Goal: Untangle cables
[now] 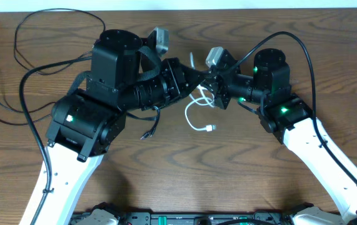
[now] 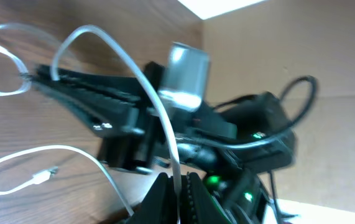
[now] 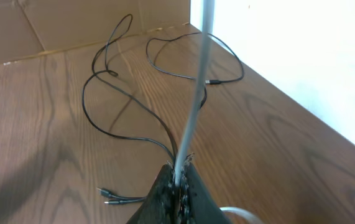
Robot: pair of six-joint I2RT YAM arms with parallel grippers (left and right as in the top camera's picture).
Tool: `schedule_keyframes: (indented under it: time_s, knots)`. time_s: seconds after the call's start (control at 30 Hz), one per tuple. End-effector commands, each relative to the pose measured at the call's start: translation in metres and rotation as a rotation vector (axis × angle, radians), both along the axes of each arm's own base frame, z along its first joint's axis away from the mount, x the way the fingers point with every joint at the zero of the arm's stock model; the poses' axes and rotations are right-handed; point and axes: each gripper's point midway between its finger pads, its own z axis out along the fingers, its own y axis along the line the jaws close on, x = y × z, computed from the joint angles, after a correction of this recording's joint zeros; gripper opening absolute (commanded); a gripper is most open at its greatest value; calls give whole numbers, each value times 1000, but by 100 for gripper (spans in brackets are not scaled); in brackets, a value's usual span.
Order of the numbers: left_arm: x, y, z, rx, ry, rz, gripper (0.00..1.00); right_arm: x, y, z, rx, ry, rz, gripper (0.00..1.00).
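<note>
1. The left gripper [image 2: 176, 190] was closed on the white cable [image 3: 194, 93], which was pinched between its fingertips.
2. The right gripper [image 3: 180, 183] was also clamped on the white cable, at another point along it. A short stretch of cord ran raised between the two grippers, over the middle of the tabletop [image 1: 184, 181] and toward its far edge.
3. The rest of the white cable curled down onto the wood, with its plug [image 1: 211, 129] resting near the centre of the tabletop.
4. The black cables [image 1: 22, 94] lay in loose loops toward the far left corner and along the left edge, crossing one another in several places.
5. In the right wrist view, one black strand lay on the table, well below the right gripper's fingertips.
6. Judged progress: early. Only the white cable had been singled out and gripped, and it was not yet laid apart.
7. Remaining work, as it appeared: laying the white cable apart, then separating the crossed black loops.
</note>
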Motion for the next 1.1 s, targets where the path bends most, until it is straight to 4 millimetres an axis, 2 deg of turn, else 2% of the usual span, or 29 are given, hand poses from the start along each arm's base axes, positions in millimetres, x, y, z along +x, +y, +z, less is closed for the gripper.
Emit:
schedule_keyframes:
  time_s: [0.0, 0.13, 0.23, 0.37, 0.4, 0.43, 0.47, 0.5, 0.57, 0.8, 0.87, 0.9, 1.0, 1.07]
  knots:
    - [18, 30, -22, 159, -5, 169, 7, -1, 0, 6, 36, 48, -11, 1]
    - [26, 70, -48, 346, 21, 343, 8, 5, -14, 17, 82, 99, -71, 1]
    - [25, 80, -54, 399, 31, 373, 8, 5, -21, 24, 103, 110, -94, 1]
    - [25, 80, -54, 403, 26, 367, 8, 1, -24, 32, 111, 96, -95, 1]
    - [25, 80, -54, 410, 20, 361, 14, 1, -24, 34, 115, 98, -97, 1]
    - [24, 80, -55, 417, 18, 355, 26, 0, -25, 36, 130, 113, -103, 1]
    - [24, 80, -55, 421, 14, 350, 31, 0, -25, 37, 138, 124, -107, 1]
    - [24, 80, -55, 426, 9, 345, 41, 1, -25, 40, 154, 136, -114, 1]
    - [25, 80, -56, 432, 5, 339, 50, 1, -25, 46, 188, 155, -122, 1]
    - [26, 77, -56, 443, -16, 311, 53, -7, -33, 72, 239, 123, -134, 1]
    - [28, 69, -50, 459, -98, 228, 53, -11, -35, 77, 254, 133, -139, 1]
    - [29, 58, -42, 448, -175, 140, 57, -14, -36, 81, 260, 133, -139, 1]
    - [26, 40, -30, 416, -278, 11, 64, -17, -38, 83, 261, 131, -139, 1]
    - [25, 39, -29, 426, -307, -18, 64, -19, -38, 82, 256, 142, -140, 1]
